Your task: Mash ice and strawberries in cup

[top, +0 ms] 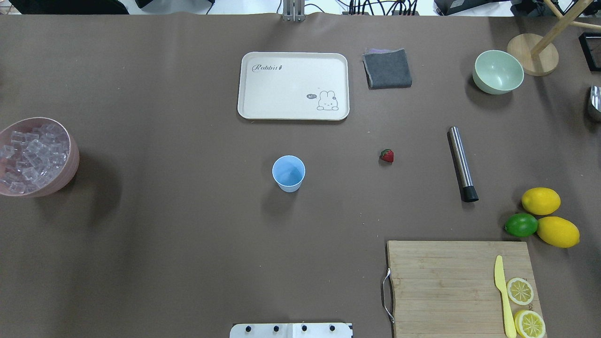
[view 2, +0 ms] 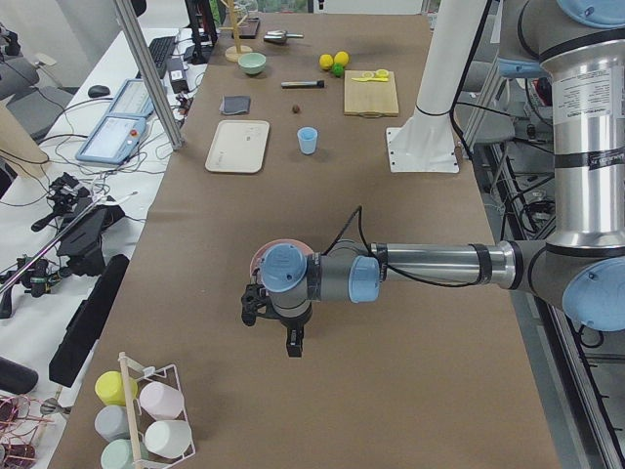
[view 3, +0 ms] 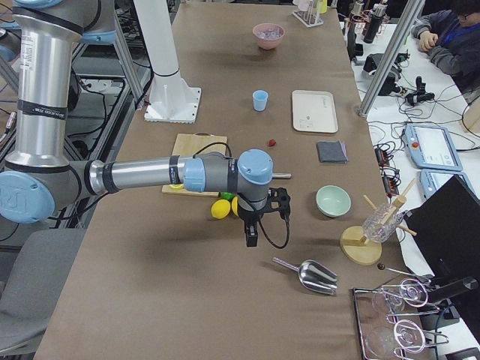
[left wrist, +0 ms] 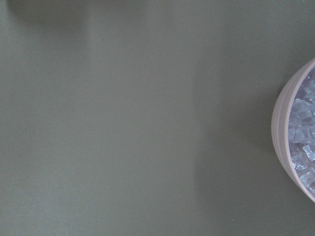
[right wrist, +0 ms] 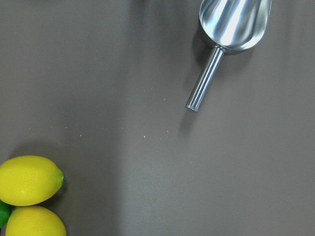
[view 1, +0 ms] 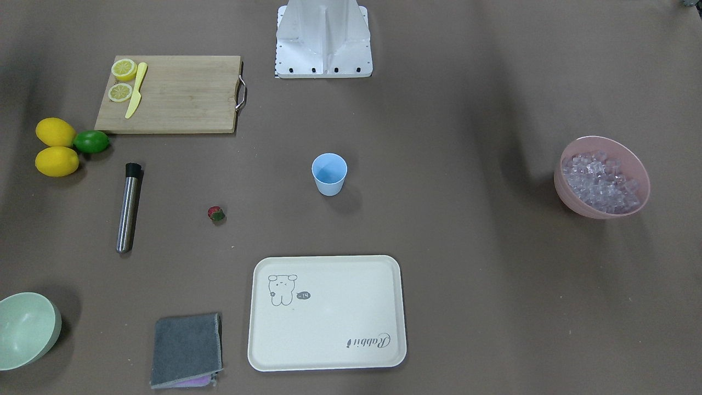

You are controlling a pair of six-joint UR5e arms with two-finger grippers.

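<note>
Nearest the robot's base, the board (top: 446,281) is lying at the desk's (top: 164,244) near edge on the right, carrying a knife (top: 501,293) and two lemon halves (top: 520,291). Just beyond it, two lemons (top: 541,201) and a lime (top: 520,225) are sitting together by the right edge. Further in, the cup (top: 288,172) is standing upright mid-desk with bare desk all around it. The strawberry (top: 387,155) is lying well apart on its right, with a steel rod (top: 462,163) past that. The ice (top: 28,150) is sitting heaped in a pink bowl (top: 73,166) at the left edge, well apart from the cup. Farthest off, a tray (top: 281,89), a cloth (top: 387,69) and a green bowl (top: 497,70) are lining the far side.

Only the side views are showing the arms. There the left gripper (view 2: 295,350) is hanging above the desk by the pink bowl and the right gripper (view 3: 250,240) near the lemons. I cannot tell whether either is released or clenched. The right wrist view is showing a scoop (right wrist: 231,24) lying apart from the lemons.
</note>
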